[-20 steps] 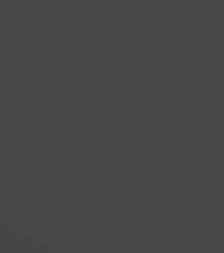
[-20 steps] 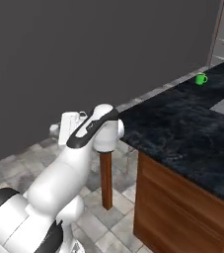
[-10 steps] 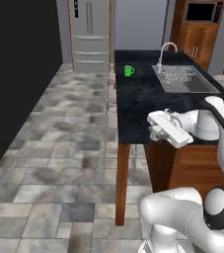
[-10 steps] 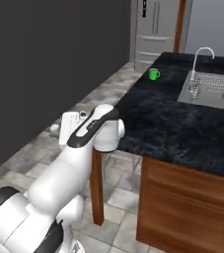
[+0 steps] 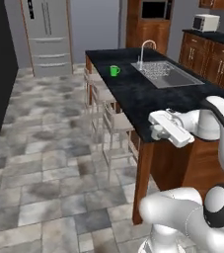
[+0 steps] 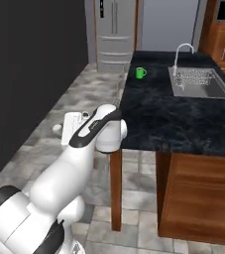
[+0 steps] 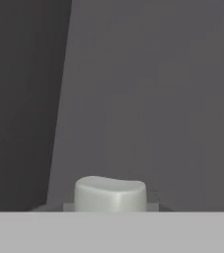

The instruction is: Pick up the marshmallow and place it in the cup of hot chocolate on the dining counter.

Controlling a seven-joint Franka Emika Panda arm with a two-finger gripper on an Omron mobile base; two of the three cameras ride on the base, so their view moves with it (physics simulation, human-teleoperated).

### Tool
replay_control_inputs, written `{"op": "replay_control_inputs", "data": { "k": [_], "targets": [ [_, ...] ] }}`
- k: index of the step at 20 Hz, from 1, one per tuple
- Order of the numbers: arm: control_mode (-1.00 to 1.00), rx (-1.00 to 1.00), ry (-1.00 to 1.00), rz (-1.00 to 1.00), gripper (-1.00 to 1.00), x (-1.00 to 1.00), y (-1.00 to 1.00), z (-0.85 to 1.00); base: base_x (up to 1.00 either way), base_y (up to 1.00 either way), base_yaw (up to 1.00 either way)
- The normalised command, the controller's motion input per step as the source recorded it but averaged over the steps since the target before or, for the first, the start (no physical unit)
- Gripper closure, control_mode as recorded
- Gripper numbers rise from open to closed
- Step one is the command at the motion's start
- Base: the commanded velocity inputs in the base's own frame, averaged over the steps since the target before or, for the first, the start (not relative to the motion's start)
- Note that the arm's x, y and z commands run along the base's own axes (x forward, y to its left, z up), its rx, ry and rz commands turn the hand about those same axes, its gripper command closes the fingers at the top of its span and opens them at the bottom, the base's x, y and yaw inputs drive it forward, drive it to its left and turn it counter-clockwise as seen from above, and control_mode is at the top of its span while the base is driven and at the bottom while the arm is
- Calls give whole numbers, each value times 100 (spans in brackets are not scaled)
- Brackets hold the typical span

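The tool (image 5: 158, 131) is squeezed shut on the marshmallow (image 7: 110, 194), which looks light and squishy, so hold its sides gently, well away from the green cup (image 5: 114, 70) on the surface (image 5: 133, 94).

One green cup (image 5: 114, 70); one sink (image 5: 166, 74); one marshmallow (image 7: 110, 194); three stools (image 5: 114, 129)
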Motion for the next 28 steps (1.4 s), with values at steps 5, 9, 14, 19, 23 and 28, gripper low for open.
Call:
{"op": "replay_control_inputs", "data": {
  "k": [5,9,14,19,23,28],
  "targets": [
    [100,0,0,0,100,0,0,0,23,100,-58],
    [100,0,0,0,100,0,0,0,37,100,-59],
    [100,0,0,0,100,0,0,0,37,100,-59],
    [100,0,0,0,100,0,0,0,34,100,-56],
    [100,0,0,0,100,0,0,0,32,100,-54],
    [100,0,0,0,100,0,0,0,26,100,-50]
  ]
}}
